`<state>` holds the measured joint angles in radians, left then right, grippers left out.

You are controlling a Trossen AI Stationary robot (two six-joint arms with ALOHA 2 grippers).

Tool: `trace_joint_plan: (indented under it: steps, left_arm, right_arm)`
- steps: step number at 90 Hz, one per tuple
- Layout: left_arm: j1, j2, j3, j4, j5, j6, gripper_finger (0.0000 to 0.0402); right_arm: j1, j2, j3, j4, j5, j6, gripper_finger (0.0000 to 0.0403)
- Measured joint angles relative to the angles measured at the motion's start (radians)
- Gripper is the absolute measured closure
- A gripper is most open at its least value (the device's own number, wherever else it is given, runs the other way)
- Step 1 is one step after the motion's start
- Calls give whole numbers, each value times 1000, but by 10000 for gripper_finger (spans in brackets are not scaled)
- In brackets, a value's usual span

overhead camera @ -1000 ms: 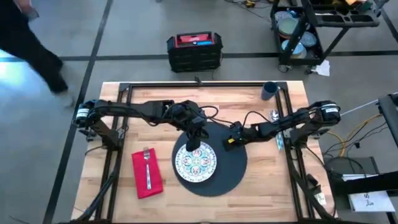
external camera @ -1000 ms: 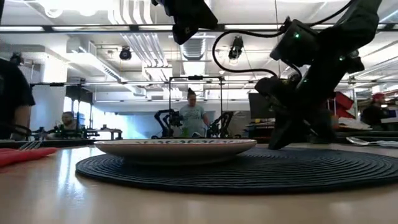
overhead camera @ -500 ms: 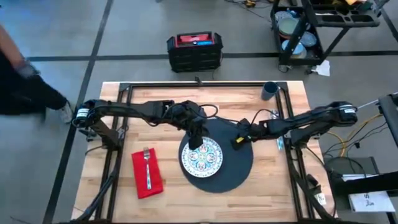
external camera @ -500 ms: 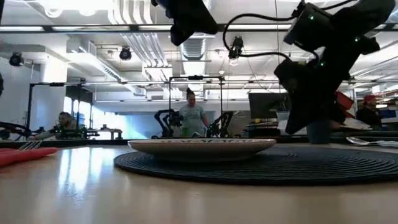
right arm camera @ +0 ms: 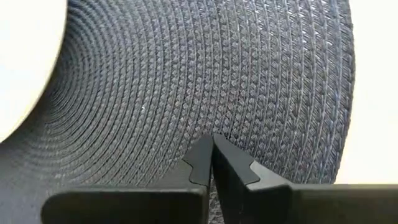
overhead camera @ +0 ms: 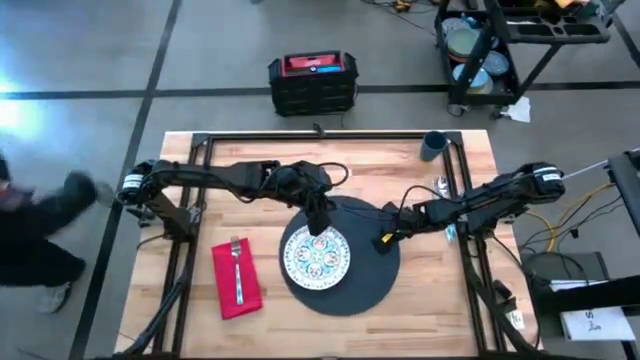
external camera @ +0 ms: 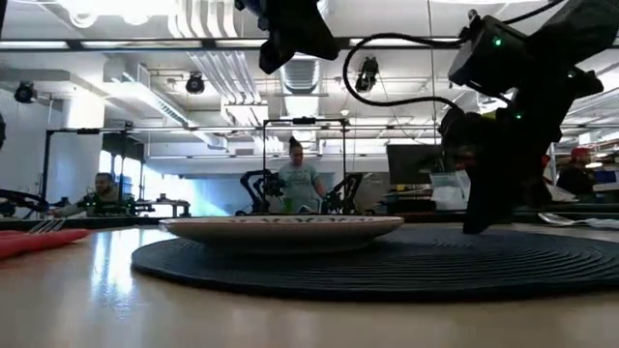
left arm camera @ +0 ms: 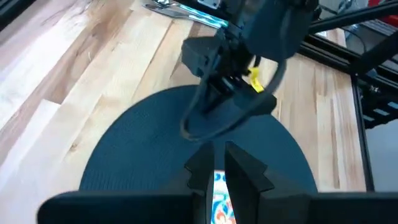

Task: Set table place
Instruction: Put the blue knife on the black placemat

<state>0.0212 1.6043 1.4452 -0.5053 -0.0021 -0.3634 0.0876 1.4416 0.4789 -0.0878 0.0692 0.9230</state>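
Pressing on the mat [overhead camera: 352, 285] inside its right rim, the right gripper [overhead camera: 383, 240] looks set to drag it. Left gripper [overhead camera: 318, 227], fingers slightly apart, hovers over the plate [overhead camera: 315, 260] sitting on the mat's left half, napkin [overhead camera: 236, 279] just beside.

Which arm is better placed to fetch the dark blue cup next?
Right. The dark blue cup stands at the table's far right corner, nearer the right pincer on the round dark grey mat; the left pincer hovers at the patterned plate.
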Motion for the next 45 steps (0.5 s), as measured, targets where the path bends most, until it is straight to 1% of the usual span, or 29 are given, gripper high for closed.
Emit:
trace_joint_plan:
  steps: [28, 45]
  left_arm:
    - [0, 0, 0, 9, -16, -13, 379]
    - [0, 0, 0, 11, -16, -10, 379]
  right_arm:
    - [9, 17, -2, 89, -23, -9, 403]
    - [26, 7, -3, 95, -27, -5, 403]
